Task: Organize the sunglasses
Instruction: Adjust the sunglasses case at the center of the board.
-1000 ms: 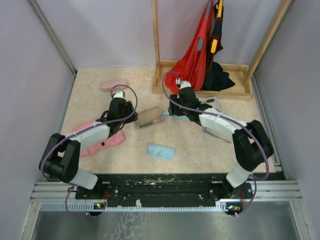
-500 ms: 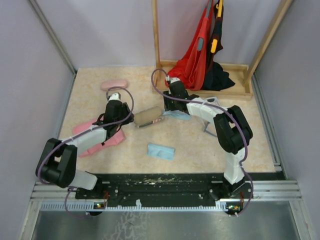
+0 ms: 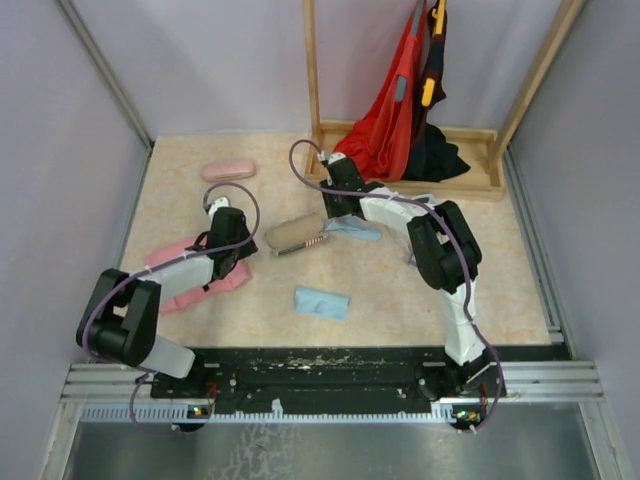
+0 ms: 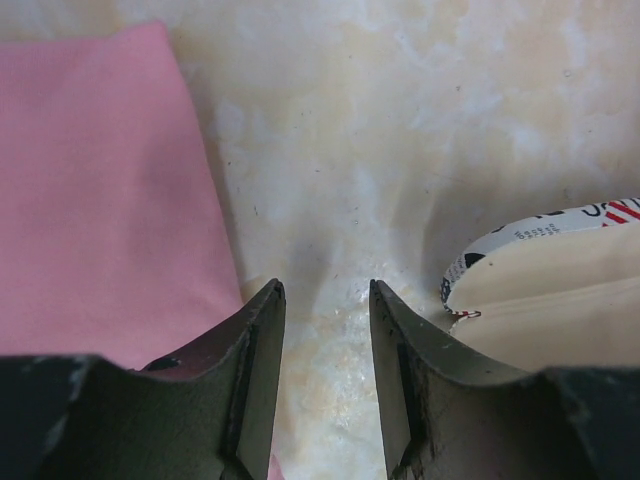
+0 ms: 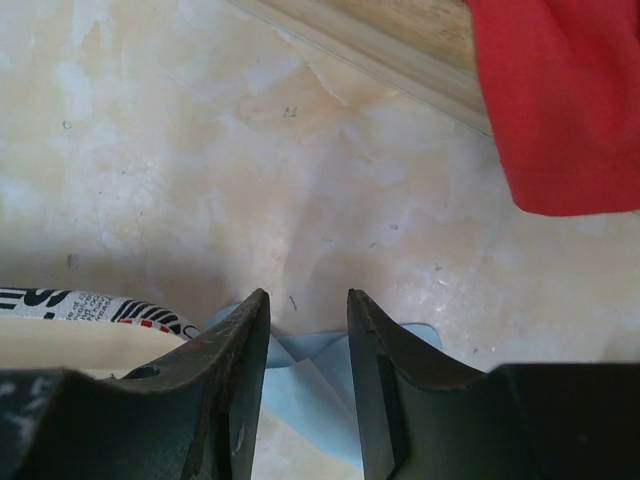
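Tabletop (image 4: 400, 120): only wrist views show left end effector (image 4: 322, 310) and right end effector (image 5: 308, 310) parted, apparently empty.

Soft, even light; all three views are clear enough for you.

In the top view you see the table (image 3: 380, 300) lit evenly from above, with only weak shadows beside the arms and no glare. The walls (image 3: 70, 120) lean outward toward the edges. In the left wrist view the left gripper (image 4: 325, 290) is dark and a little soft at the near edge, and a grey shadow lies on the table in front of it. The right gripper (image 5: 307, 296) looks the same, and the red cloth (image 5: 560, 100) is bright but not burnt out.
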Controlling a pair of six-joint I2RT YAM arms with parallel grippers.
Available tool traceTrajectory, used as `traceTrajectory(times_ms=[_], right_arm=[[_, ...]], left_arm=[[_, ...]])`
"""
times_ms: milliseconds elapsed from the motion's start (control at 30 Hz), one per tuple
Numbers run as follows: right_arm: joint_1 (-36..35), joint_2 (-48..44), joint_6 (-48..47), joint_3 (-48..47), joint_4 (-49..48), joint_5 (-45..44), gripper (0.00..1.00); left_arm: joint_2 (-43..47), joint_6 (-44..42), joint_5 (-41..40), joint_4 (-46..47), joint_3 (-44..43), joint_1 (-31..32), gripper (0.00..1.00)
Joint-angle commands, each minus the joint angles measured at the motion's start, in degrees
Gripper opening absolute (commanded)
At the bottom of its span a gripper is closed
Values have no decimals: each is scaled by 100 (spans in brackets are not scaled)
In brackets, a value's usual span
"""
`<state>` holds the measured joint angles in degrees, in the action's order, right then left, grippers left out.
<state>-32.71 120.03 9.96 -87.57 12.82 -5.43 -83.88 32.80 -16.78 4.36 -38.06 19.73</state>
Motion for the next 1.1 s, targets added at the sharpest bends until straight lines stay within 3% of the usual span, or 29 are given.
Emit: traceTrajectory(times_ms=[0,400,1067], right_arm=[[15,208,-290,-503,-3,371,37],[10,199,-295,-273,-16,803,37],[10,-990,-80,1231,-460,879,37]], left_arm=[[-199,92,-18,-11,-142,-46,46],[-1187,-259,987,117,-700,-32,47],[-1487,-604,1511,442,-839,422,46]])
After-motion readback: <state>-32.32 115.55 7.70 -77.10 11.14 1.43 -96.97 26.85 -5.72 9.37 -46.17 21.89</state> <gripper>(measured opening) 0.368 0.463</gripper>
